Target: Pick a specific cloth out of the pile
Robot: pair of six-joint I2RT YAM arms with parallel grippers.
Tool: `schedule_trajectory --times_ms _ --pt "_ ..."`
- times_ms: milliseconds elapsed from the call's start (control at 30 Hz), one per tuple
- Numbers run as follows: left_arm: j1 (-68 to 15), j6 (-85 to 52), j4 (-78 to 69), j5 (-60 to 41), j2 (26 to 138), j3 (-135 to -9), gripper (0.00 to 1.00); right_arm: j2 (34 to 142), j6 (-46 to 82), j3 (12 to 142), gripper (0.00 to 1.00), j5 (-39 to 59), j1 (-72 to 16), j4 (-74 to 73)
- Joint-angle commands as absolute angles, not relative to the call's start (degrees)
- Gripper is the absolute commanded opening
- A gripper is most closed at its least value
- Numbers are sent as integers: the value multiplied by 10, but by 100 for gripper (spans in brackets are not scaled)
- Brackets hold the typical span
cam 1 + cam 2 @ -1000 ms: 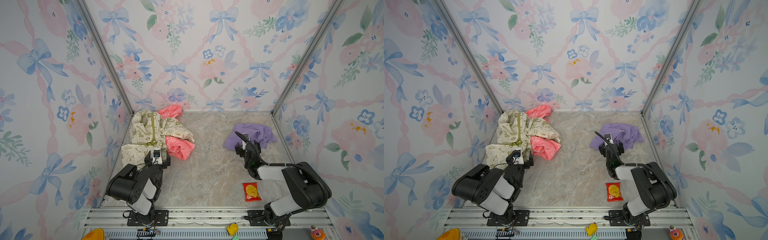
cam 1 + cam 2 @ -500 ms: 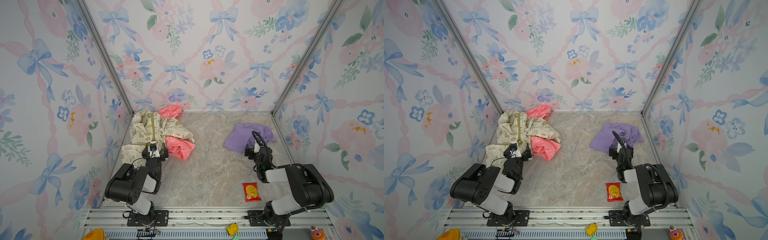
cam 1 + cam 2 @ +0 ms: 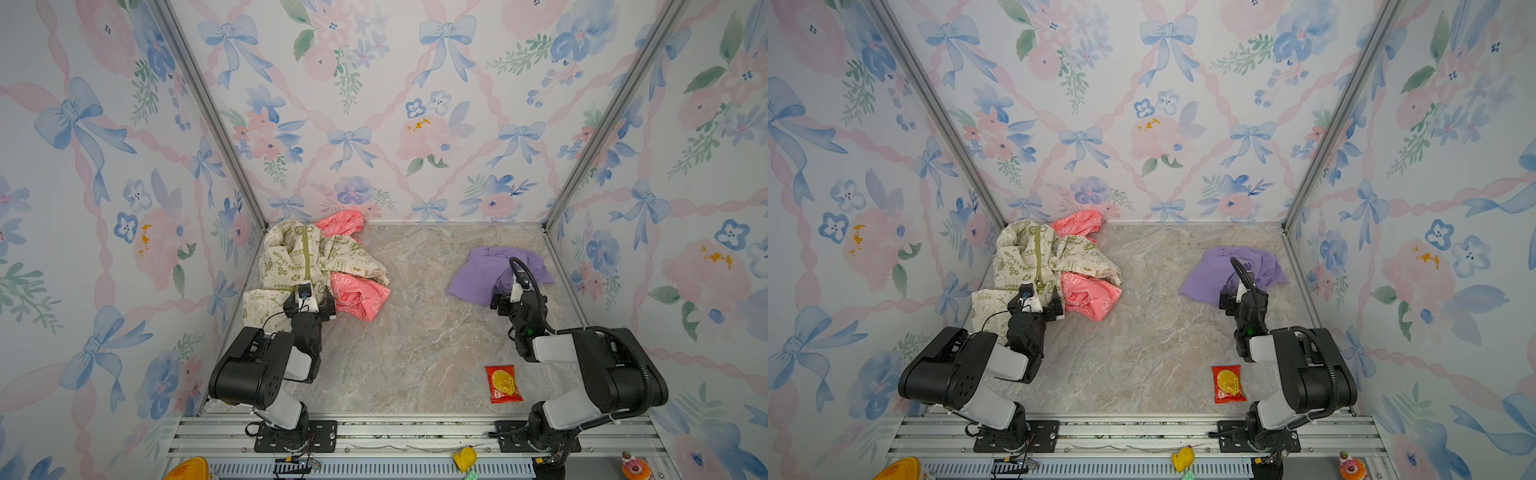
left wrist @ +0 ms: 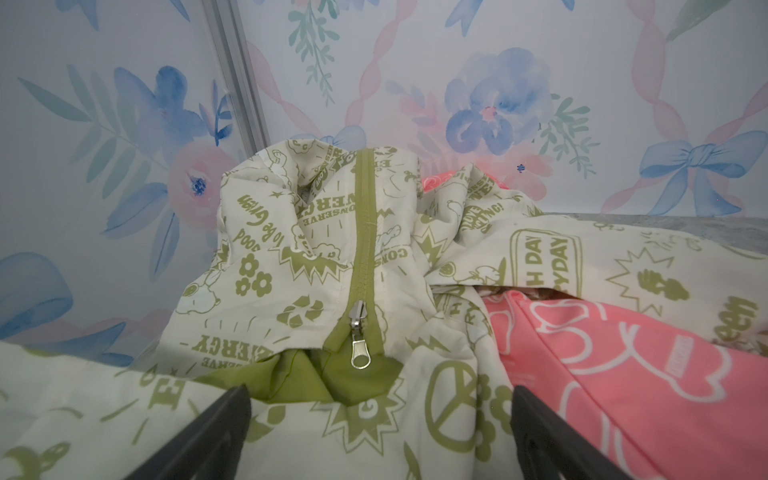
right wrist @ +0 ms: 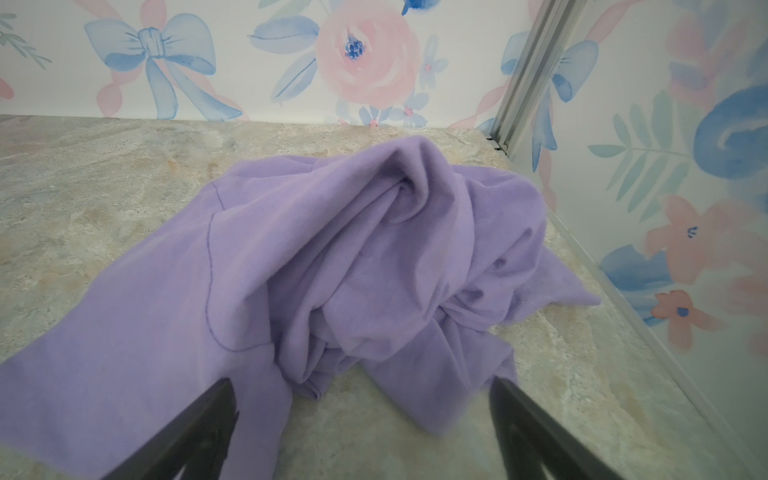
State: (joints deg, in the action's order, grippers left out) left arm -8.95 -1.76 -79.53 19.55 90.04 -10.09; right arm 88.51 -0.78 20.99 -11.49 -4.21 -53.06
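Observation:
The cloth (image 3: 478,276) (image 3: 1208,276) (image 5: 353,257), plain lilac-purple, lies crumpled on the marble table near the right wall, apart from the pile. The pile sits at the back left: a cream garment (image 3: 291,257) (image 3: 1021,257) (image 4: 291,332) with green print and an olive zipper, over a coral-pink printed one (image 3: 359,295) (image 3: 1090,295) (image 4: 602,374). My right gripper (image 3: 513,297) (image 3: 1241,297) (image 5: 361,384) is open at the cloth's near edge, holding nothing. My left gripper (image 3: 309,303) (image 3: 1038,305) (image 4: 380,392) stands open over the cream garment's near part, nothing held.
A red snack packet (image 3: 503,383) (image 3: 1227,383) lies on the table (image 3: 415,332) beside the right arm's base. Floral walls close in the left, back and right. A metal rail (image 3: 395,432) runs along the front, with a yellow toy (image 3: 464,457) below it.
My right gripper has swung rightward along the cloth's near edge, staying open. My left gripper has moved a little toward the pile, also open. The garments lie as before.

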Motion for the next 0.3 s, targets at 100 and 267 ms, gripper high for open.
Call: schedule_trajectory --times_ms 100,267 --pt "-83 -28 -790 178 895 -106 98 887 3 222 97 -107 -39 -523" --pt "-79 -31 -784 169 893 -106 98 887 3 222 97 -107 -39 -523"
